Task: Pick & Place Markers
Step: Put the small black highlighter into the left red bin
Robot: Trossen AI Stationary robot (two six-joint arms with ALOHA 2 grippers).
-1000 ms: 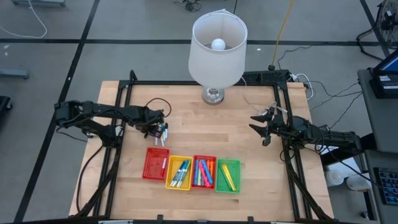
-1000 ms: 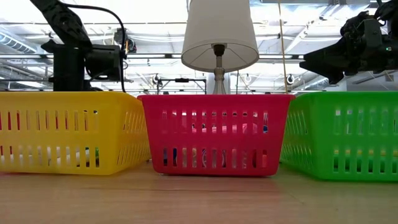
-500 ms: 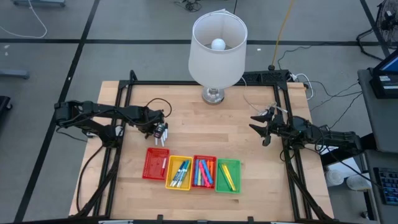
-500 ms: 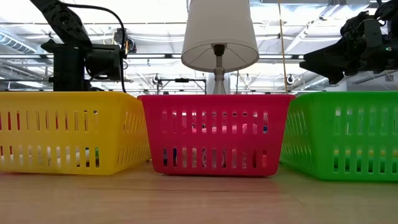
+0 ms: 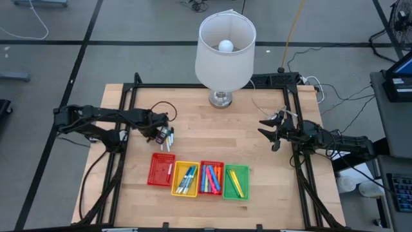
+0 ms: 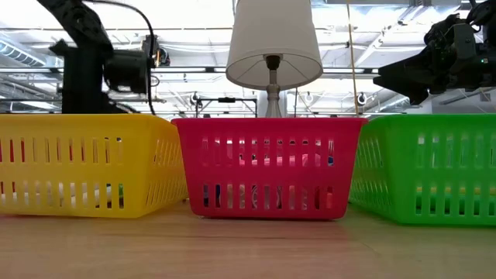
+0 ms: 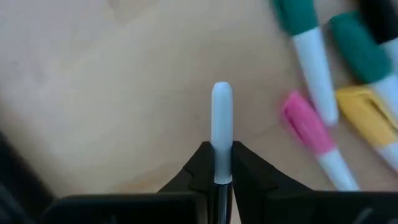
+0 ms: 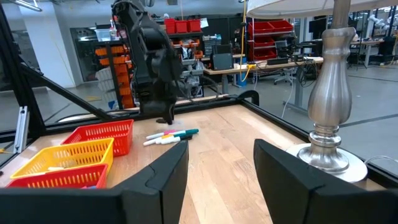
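Markers are the things at stake, and the left gripper (image 5: 164,136) is pinching one white marker (image 7: 221,127) between its closed fingers, the pale tip sticking out past them. The left arm is reaching in from the table's left edge, elbow bent, its wrist hanging over the tabletop (image 5: 212,129) just behind the leftmost red tray (image 5: 161,169). Several loose markers (image 7: 317,118), white-bodied with green, pink and yellow caps, are lying on the wood right beside that gripper, close to the same red tray. More markers are sitting in the yellow tray (image 5: 185,178), the second red tray (image 5: 211,177) and the green tray (image 5: 235,182), which are standing in a row to the right of the first red tray.

The right gripper (image 5: 270,133) is hanging with its fingers spread apart and holding nothing, far across the tabletop from that red tray, near the lamp (image 5: 224,48). No legible writing is showing on the markers or trays.
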